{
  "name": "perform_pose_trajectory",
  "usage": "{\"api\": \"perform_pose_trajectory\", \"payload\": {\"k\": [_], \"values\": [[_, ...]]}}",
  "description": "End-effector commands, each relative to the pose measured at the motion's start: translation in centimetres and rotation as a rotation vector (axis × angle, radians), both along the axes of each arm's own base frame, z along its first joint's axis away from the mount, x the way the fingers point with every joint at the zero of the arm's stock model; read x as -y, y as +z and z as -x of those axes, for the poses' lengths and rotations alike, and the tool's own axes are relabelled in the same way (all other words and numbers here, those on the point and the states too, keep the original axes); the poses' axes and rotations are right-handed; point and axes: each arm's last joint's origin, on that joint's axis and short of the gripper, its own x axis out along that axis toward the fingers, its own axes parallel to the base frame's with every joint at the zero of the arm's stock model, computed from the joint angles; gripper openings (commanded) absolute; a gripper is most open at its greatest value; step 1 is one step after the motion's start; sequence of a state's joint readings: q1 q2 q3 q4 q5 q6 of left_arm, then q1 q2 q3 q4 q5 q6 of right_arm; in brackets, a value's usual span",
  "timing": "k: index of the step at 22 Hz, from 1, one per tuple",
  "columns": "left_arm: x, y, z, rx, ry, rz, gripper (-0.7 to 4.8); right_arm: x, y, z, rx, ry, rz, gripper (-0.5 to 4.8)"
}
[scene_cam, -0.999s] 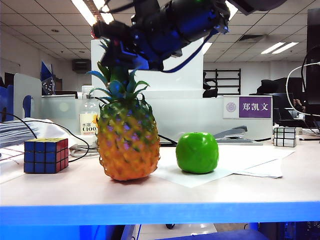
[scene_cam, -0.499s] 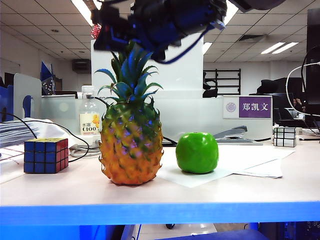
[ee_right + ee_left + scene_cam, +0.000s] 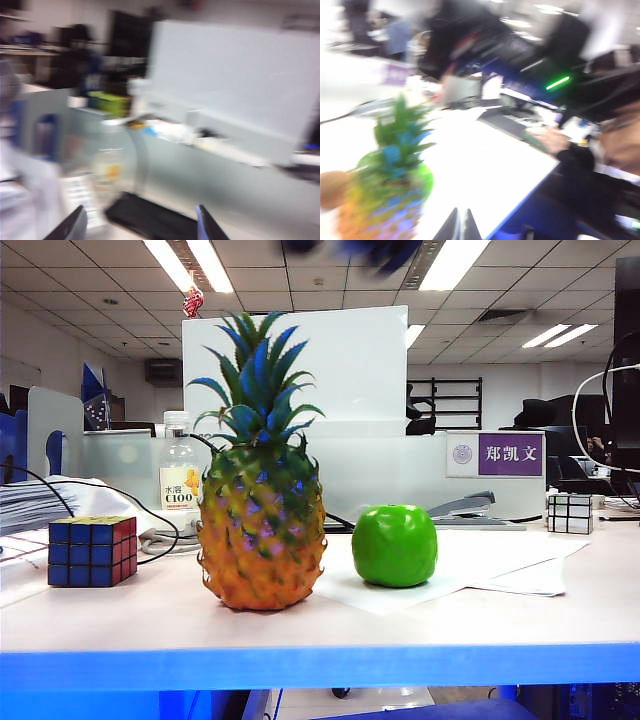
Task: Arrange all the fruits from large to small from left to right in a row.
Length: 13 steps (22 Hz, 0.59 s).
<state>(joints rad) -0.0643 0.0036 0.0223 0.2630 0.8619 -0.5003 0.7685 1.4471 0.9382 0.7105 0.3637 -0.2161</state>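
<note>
1. The pineapple (image 3: 261,510) stands upright on the table (image 3: 320,625), orange-yellow with a spiky green crown; the glossy green apple (image 3: 394,545) sits to its right on a sheet of white paper (image 3: 470,570), apart from it.
2. In the blurred left wrist view a brown kiwi (image 3: 332,189) shows just beside the pineapple.
3. Bare tabletop lies in front of both fruits up to the near blue edge; a Rubik's cube (image 3: 91,550) sits left of the pineapple, another (image 3: 570,512) far right.
4. The left gripper (image 3: 460,226) hangs near the pineapple, fingertips close together, empty.
5. The right gripper (image 3: 140,225) has its fingers spread wide, holding nothing, facing a water bottle (image 3: 109,172); no fruit is in its view.
</note>
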Motion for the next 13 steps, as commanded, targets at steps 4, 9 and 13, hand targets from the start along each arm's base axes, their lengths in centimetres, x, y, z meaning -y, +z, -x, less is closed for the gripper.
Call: {"api": "perform_pose_trajectory", "payload": {"k": [4, 9, 13], "values": [[-0.1, -0.4, -0.2, -0.074, 0.057, 0.021, 0.17, 4.1, 0.8, 2.5, -0.293, -0.065, 0.138, 4.79], [-0.1, -0.4, -0.2, -0.054, 0.056, 0.007, 0.18, 4.1, -1.5, 2.5, -0.443, -0.075, 0.259, 4.79], [-0.1, -0.1, -0.2, -0.016, 0.058, 0.002, 0.19, 4.0, -3.8, 1.3, -0.568, -0.115, 0.289, 4.79]]}}
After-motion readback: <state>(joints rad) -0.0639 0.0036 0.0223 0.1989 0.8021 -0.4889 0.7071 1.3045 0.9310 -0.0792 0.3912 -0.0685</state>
